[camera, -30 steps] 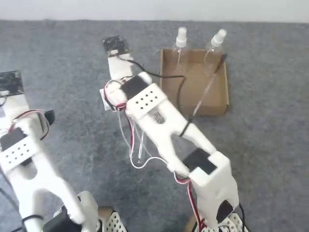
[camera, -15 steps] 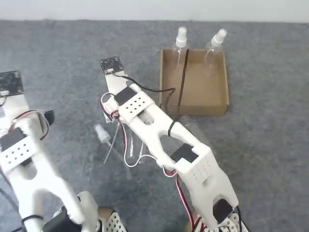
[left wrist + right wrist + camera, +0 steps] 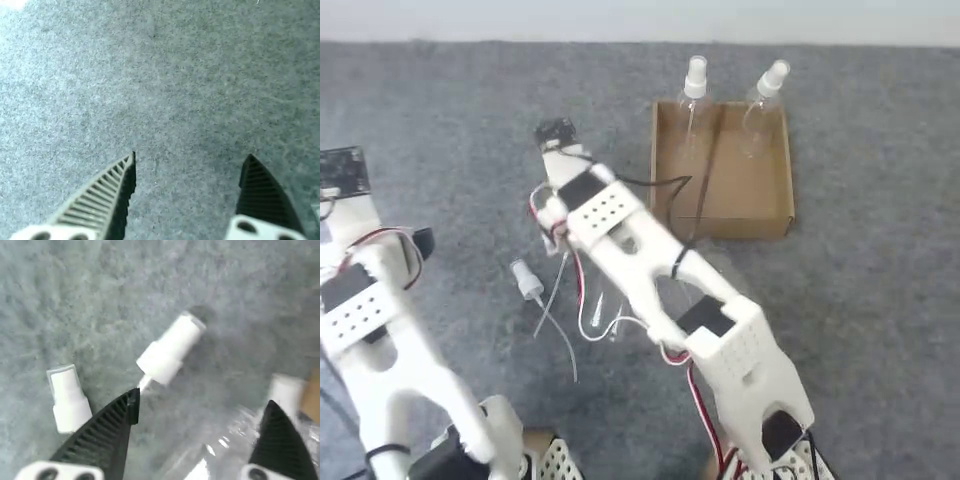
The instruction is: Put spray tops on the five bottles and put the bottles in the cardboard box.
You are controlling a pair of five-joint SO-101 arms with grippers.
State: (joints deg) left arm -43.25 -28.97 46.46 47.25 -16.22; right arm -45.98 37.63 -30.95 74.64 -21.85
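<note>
Two clear bottles with white spray tops (image 3: 695,78) (image 3: 772,80) stand at the far side of the cardboard box (image 3: 722,225). A loose spray top (image 3: 528,280) with its thin tube lies on the grey carpet left of the right arm (image 3: 620,225). My right gripper (image 3: 202,399) is open just above the carpet, over two loose spray tops (image 3: 172,350) (image 3: 67,397). A clear bottle (image 3: 220,460) with a white top (image 3: 286,390) lies beside them. My left gripper (image 3: 190,165) is open over bare carpet, with the left arm (image 3: 360,290) at the table's left.
Grey carpet covers the whole table. The right arm's dark cable (image 3: 655,183) hangs toward the box's left wall. A faint clear bottle (image 3: 720,265) lies on the carpet under the right arm, in front of the box.
The right arm has come down toward the carpet, and still points at the carpet beside it. The loose spray top has come into sight on the carpet. The left arm has not moved.
</note>
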